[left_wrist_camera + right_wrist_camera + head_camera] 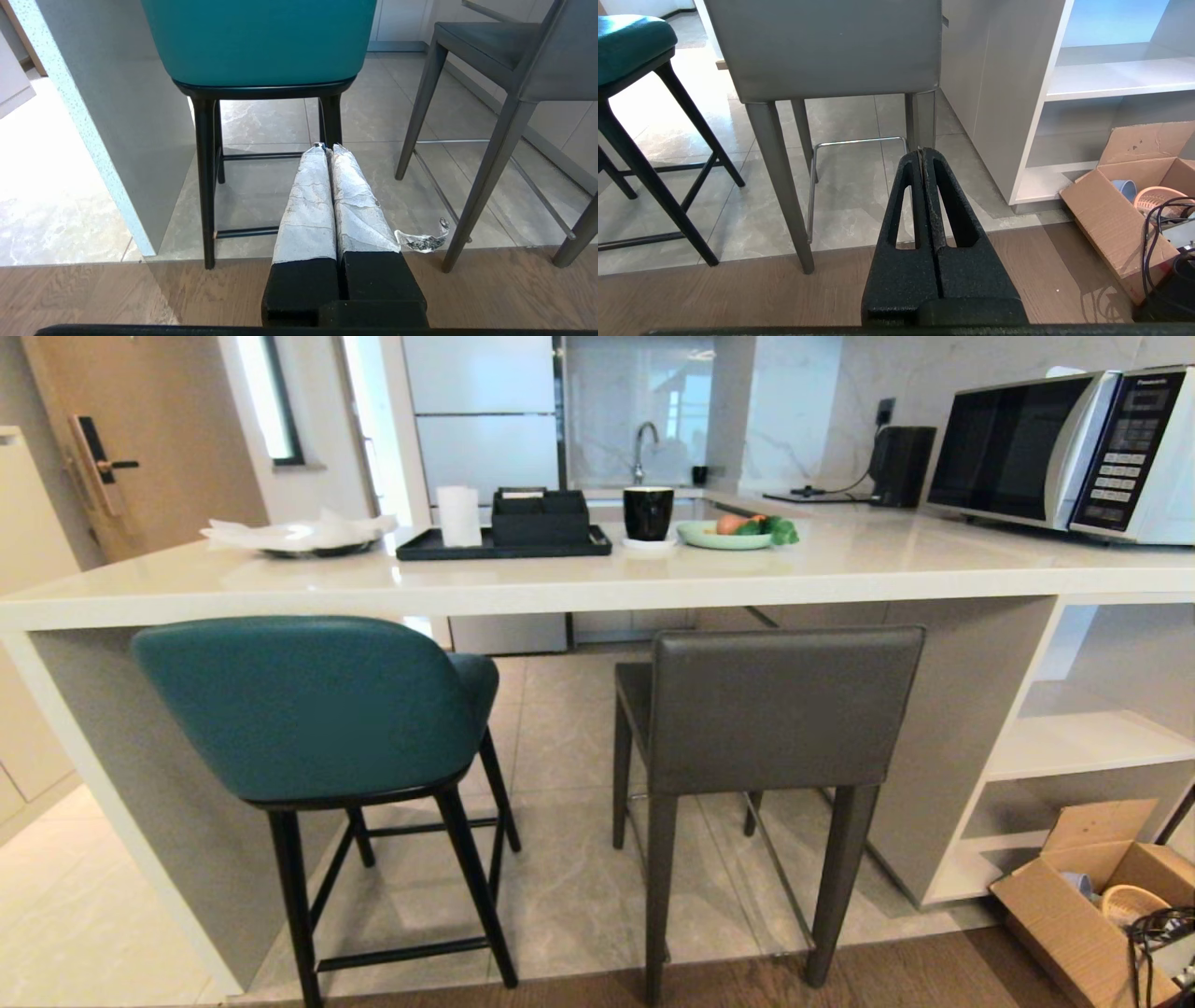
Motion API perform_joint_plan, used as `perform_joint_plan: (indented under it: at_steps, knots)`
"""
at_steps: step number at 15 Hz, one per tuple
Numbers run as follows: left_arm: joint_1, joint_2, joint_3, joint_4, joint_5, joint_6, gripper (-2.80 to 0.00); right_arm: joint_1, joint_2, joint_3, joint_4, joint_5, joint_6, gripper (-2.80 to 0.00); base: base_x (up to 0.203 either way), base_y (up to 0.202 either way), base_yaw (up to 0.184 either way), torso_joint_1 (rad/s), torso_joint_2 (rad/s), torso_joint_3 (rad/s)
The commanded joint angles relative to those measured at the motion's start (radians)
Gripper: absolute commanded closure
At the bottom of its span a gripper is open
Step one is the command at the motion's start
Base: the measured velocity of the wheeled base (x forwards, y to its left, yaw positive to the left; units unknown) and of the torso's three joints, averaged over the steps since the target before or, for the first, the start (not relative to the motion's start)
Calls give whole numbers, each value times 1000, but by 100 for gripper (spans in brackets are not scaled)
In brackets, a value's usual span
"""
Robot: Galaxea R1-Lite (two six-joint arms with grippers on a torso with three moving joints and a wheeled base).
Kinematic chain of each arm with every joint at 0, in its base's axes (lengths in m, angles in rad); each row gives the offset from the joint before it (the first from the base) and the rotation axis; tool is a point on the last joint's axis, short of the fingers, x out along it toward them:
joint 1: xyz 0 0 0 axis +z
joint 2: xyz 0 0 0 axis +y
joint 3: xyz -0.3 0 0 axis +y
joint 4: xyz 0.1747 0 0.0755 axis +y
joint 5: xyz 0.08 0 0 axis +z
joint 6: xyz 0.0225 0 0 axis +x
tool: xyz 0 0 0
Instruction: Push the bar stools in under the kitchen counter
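Two bar stools stand before the off-white kitchen counter (597, 583), their backs towards me. The teal stool (308, 705) with thin black legs is on the left, near the counter's slab end panel (140, 784). The dark grey stool (775, 705) with a square back is on the right. Both seats reach partly under the slab. Neither arm shows in the head view. My left gripper (327, 148), its fingers wrapped in white tape, is shut and empty, low behind the teal stool (261, 42). My right gripper (922, 151) is shut and empty behind the grey stool (826, 46).
On the counter sit a black tray (504, 546), a black mug (648, 511), a green plate of vegetables (724, 535) and a microwave (1064, 453). Open white shelves (1083, 742) fill the counter's right end. An open cardboard box (1092, 896) with cables lies on the wooden floor at the right.
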Motion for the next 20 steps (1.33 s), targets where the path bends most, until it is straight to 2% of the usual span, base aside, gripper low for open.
perform_joint_plan:
  at_steps: [1,20]
  knots:
    - [0,1,0,0,0,0,0,0,1,0,1,1,0,0,0,0,0,0,0,0]
    - [0,1,1,0,0,-3,0,0,1,1,1,0,0,0,0,0,0,0,0,0]
